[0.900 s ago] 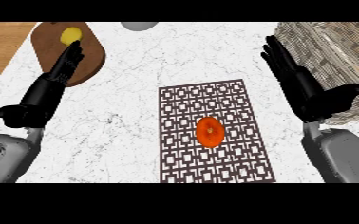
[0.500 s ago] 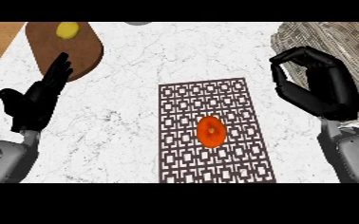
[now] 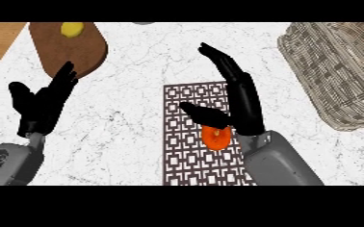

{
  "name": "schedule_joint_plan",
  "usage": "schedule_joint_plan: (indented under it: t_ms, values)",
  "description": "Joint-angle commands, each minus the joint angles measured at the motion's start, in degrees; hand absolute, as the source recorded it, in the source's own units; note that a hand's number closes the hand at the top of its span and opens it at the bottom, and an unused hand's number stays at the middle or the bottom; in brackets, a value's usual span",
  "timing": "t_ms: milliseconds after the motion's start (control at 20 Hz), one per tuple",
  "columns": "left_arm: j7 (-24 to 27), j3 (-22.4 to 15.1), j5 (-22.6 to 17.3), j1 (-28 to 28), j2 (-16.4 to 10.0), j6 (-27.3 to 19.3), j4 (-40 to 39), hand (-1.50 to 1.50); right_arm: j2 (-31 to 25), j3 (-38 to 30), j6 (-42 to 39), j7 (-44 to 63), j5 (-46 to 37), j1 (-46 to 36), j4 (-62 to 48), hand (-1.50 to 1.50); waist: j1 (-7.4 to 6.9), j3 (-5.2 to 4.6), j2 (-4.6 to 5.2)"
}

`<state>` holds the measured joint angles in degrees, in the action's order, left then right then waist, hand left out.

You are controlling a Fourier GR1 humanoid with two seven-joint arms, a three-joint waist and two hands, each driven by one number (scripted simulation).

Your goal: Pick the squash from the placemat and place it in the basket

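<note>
Fully open right hand [image 3: 241,101] over squash [image 3: 216,138]

Veined white marble counter [image 3: 142,120], smooth brown wooden board [image 3: 80,54], rough woven wicker basket [image 3: 326,69], matt patterned placemat [image 3: 199,166].

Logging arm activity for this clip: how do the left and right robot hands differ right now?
The right robot hand is over the placemat, thumb by the squash; the left robot hand is over bare counter at the cutting board's lower edge. The right extends farther up the view than the left. Both are open, fingers straight, holding nothing.
</note>
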<state>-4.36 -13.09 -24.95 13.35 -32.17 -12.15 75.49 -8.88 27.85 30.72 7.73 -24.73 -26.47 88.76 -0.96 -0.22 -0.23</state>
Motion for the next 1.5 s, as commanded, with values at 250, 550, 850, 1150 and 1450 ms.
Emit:
schedule_joint_plan:
  t_ms: [250, 550, 850, 1150, 1450]
  values:
    - [-2.05, 1.33, -0.19, 0.06, -0.33, -0.69, 0.24, 0.0, 3.74, 0.41, -15.29, 40.68, -13.86, -15.7, -2.86, -1.5, 1.83, -0.2, -1.03]
    - [-2.82, 2.12, -0.58, -0.48, -0.53, -0.95, -0.66, 0.0, -4.54, -1.85, -34.24, 59.81, -17.85, -23.51, -2.67, -1.5, 3.99, -0.19, -1.69]
    - [-1.66, 2.03, -0.1, -2.02, -0.58, -0.03, -0.33, 0.0, -2.35, -8.01, -51.46, 70.09, -4.73, -29.19, 2.24, -1.5, 3.35, 0.03, -1.46]
    - [-2.01, 2.98, -0.29, -2.71, -0.59, -0.4, 0.06, 0.0, -3.6, -10.74, -55.64, 75.26, 5.31, -27.01, 8.92, -1.5, 4.01, 0.12, -1.37]
    - [-3.62, 3.88, -0.52, -1.84, -0.31, -1.15, 1.54, 0.0, -5.19, -12.48, -52.76, 77.4, 9.26, -19.98, 22.33, -1.5, 4.49, 0.2, -1.34]
